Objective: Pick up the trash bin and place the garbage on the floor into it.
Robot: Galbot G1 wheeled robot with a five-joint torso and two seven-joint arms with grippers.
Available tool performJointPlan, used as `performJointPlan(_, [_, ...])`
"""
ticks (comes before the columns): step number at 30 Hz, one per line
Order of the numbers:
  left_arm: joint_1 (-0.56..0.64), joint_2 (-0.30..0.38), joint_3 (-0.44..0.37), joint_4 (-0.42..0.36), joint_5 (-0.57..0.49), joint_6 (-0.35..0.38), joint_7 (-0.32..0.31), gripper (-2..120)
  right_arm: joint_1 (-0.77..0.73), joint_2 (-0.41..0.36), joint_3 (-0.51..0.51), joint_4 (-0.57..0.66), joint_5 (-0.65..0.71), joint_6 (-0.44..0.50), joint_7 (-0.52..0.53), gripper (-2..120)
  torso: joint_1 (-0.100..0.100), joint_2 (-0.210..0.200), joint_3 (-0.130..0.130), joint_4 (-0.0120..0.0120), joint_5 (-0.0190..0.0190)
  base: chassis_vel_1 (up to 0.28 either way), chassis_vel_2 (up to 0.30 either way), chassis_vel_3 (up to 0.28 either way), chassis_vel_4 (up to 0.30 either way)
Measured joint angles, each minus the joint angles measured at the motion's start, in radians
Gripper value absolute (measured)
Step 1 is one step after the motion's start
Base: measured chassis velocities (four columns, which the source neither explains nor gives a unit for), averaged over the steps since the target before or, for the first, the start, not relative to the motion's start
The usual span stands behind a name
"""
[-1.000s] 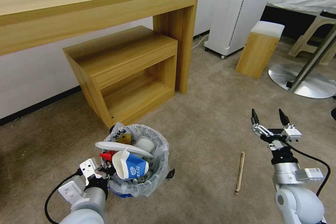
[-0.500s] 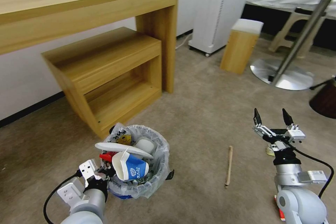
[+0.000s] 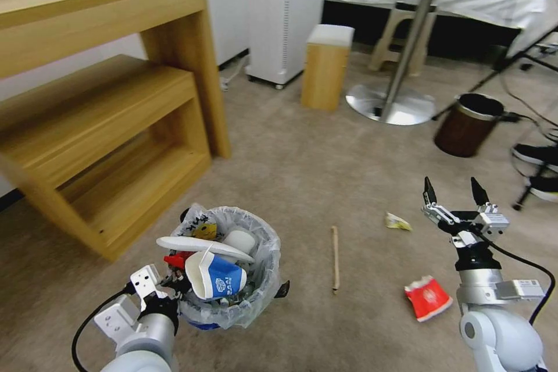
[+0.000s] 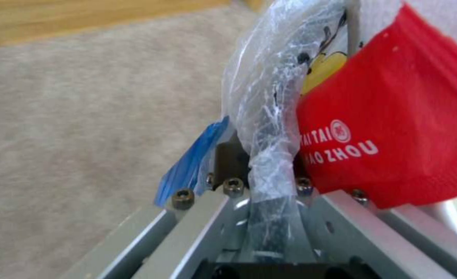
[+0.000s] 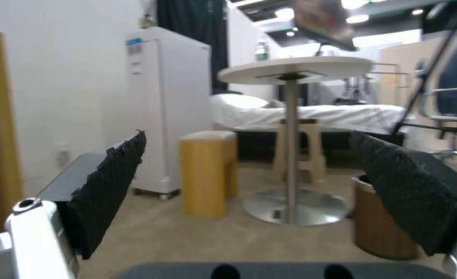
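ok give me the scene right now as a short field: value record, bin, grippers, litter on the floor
trash bin: held at its rim, heaped with litter, blue-white paper cup on top
left gripper: shut on the bin's bagged rim
right gripper: open, empty, above the carpet
floor litter: wooden stick, yellow crumple, red-white carton
other bin: brown bin by the round table's base

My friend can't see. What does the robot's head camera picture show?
The left gripper holds the full trash bin by its rim. The open right gripper hangs above carpet where a wooden stick, red-white carton and yellow crumple lie.
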Motion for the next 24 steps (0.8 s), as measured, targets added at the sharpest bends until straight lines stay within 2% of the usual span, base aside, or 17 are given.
performJointPlan(12, [-0.004, 0.006, -0.009, 0.002, -0.022, -0.012, -0.001, 0, 0.012, 0.001, -0.026, -0.005, -0.017, -0.007, 0.007, 100, 0.0, 0.0, 0.0, -0.0004, -0.0001, -0.109, -0.117, -0.113, -0.12])
performJointPlan(24, [-0.004, 0.018, -0.014, -0.001, -0.027, -0.014, -0.005, 0, 0.004, -0.007, -0.05, -0.003, -0.025, -0.048, 0.095, 100, 0.0, 0.0, 0.0, 0.0001, -0.0001, -0.002, -0.005, -0.007, -0.004])
